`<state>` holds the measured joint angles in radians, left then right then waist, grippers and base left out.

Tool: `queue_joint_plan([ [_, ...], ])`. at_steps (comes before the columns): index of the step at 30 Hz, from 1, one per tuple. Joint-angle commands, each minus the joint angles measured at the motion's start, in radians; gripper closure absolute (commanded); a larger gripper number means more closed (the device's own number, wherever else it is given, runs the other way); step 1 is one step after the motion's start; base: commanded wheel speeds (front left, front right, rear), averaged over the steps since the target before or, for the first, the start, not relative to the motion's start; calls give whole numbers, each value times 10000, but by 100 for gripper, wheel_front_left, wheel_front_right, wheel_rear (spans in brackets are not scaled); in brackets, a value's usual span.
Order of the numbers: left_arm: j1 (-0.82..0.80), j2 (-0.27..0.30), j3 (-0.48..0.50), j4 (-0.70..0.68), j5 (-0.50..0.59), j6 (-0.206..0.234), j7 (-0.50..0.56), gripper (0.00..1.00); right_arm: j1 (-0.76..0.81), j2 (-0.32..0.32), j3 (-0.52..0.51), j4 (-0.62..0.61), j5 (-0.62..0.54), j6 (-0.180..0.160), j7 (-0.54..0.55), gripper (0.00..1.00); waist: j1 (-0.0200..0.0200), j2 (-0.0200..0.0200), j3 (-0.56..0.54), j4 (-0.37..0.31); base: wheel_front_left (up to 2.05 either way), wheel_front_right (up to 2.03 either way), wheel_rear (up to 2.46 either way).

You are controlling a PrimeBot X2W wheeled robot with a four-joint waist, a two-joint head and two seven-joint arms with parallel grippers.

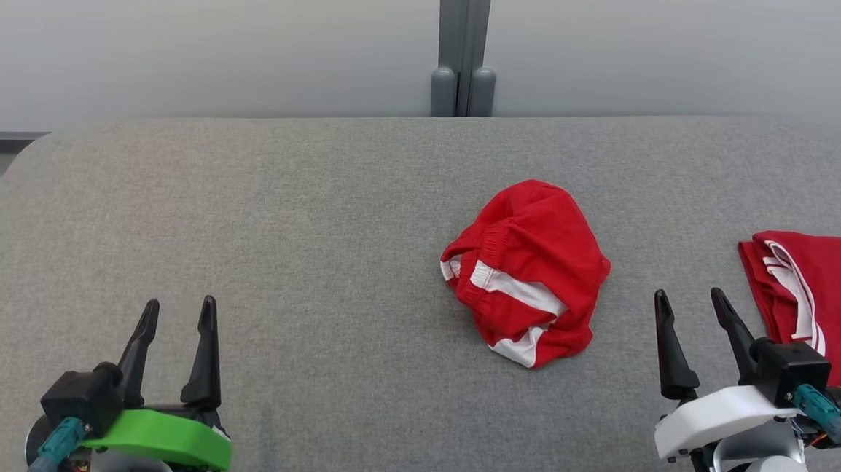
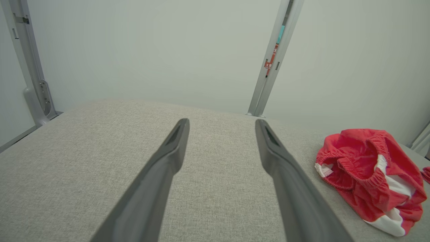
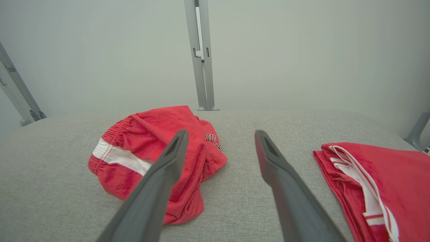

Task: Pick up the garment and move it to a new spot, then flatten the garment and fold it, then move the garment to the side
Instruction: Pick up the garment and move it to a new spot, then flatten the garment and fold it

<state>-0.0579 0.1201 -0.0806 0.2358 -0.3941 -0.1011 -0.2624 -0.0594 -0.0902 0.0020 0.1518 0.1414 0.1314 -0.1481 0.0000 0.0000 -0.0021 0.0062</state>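
A crumpled red garment (image 1: 528, 268) with white stripes and an elastic waistband lies bunched on the grey table (image 1: 283, 220), right of centre. It also appears at the right of the left wrist view as the red garment (image 2: 369, 174), and at the left of the right wrist view as the garment (image 3: 151, 151). My left gripper (image 1: 179, 309) rests open near the front left, far from the cloth. My right gripper (image 1: 690, 300) stands open at the front right, a little right of the bundle, touching nothing.
A second red garment (image 1: 818, 297) with white trim lies folded flat at the table's right edge, close behind my right gripper. A pale wall with a grey post (image 1: 463, 45) rises behind the table's far edge. Bare grey surface spreads across the left half.
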Motion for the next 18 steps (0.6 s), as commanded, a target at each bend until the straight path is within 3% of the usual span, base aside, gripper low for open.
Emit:
queue_joint_plan([
  [1, 281, -71, 94, -111, 175, -28, -24, 0, 103, 9, 21, 58, 96, -15, -65, 0, 0, 0, -33, -24, 0, 0, 0],
  [18, 486, -370, 538, -223, 755, -272, -25, 0, 34, 64, 132, 345, 137, -15, -161, 0, 0, 0, -38, -37, 0, 0, 0],
])
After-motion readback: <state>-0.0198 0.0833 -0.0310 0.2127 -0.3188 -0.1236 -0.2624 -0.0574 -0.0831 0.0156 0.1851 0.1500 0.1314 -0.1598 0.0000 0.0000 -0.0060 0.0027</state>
